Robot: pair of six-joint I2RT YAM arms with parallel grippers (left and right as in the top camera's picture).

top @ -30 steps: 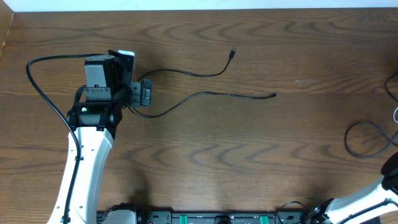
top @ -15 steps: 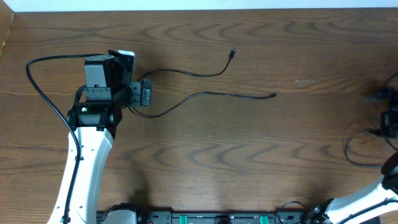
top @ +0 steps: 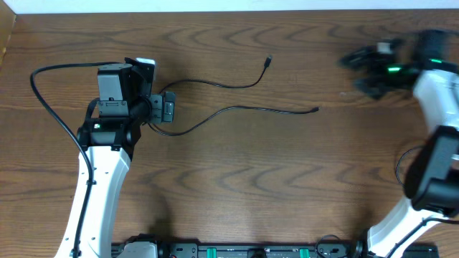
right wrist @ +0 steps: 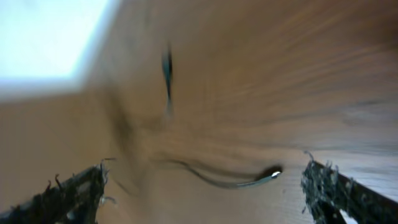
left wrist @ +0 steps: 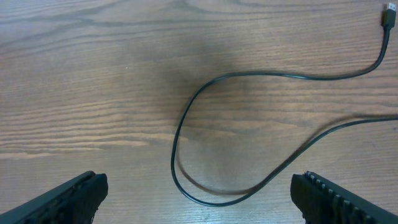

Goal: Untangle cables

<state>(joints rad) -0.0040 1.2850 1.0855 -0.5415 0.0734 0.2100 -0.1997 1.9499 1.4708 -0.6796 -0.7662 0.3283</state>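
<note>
A thin black cable (top: 237,110) lies on the wooden table in a sideways U. One small plug (top: 268,61) ends its upper run and the other tip (top: 317,109) ends its lower run. The bend of the cable (left wrist: 211,200) lies on the table under my left gripper (left wrist: 199,191), which hangs open over it (top: 166,107) and holds nothing. My right gripper (top: 361,72) is open and blurred above the table's upper right, to the right of both cable ends. In the right wrist view the open right gripper (right wrist: 202,193) faces the cable tip (right wrist: 270,176) and the far plug (right wrist: 166,67).
The left arm's thick black lead (top: 43,100) arcs over the table's left side. A thin dark cord loop (top: 400,163) lies near the right edge, partly behind the right arm (top: 430,172). The table's far edge (top: 215,12) runs along the top.
My right arm has swung in from the right edge to the table's upper right, towards the cable ends. The left arm and the cable have not moved.
</note>
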